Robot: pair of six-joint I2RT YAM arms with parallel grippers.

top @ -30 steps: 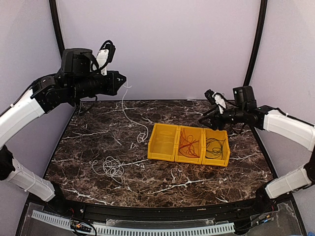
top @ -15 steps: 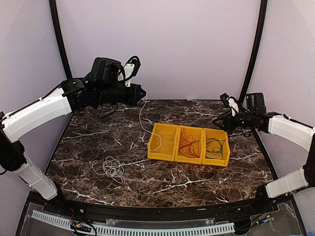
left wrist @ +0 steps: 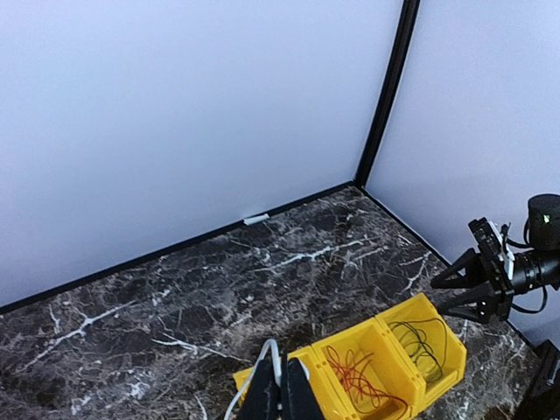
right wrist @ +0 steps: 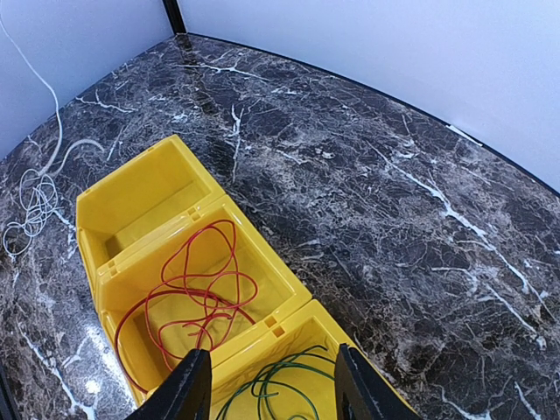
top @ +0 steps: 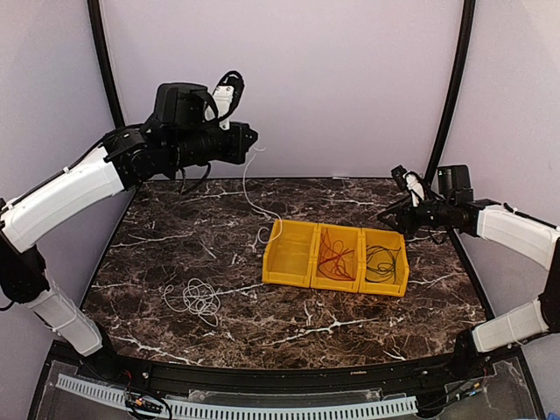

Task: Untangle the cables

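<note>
The left hand (top: 254, 140), raised high, was clamped on a white cable (top: 248, 188) that hung down to just beside the left yellow bin (top: 284, 271). A white tangle (top: 199, 297) lay on the worktop (top: 350, 319) nearer the front. The red cable (top: 334, 256) sat in the middle bin (top: 338, 229), the green cable (top: 382, 261) in the right bin (top: 386, 234). The right hand (top: 391, 210) hovered open.

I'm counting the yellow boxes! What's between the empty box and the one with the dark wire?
The middle bin, holding the loose red cable. The top external view shows it best.
</note>
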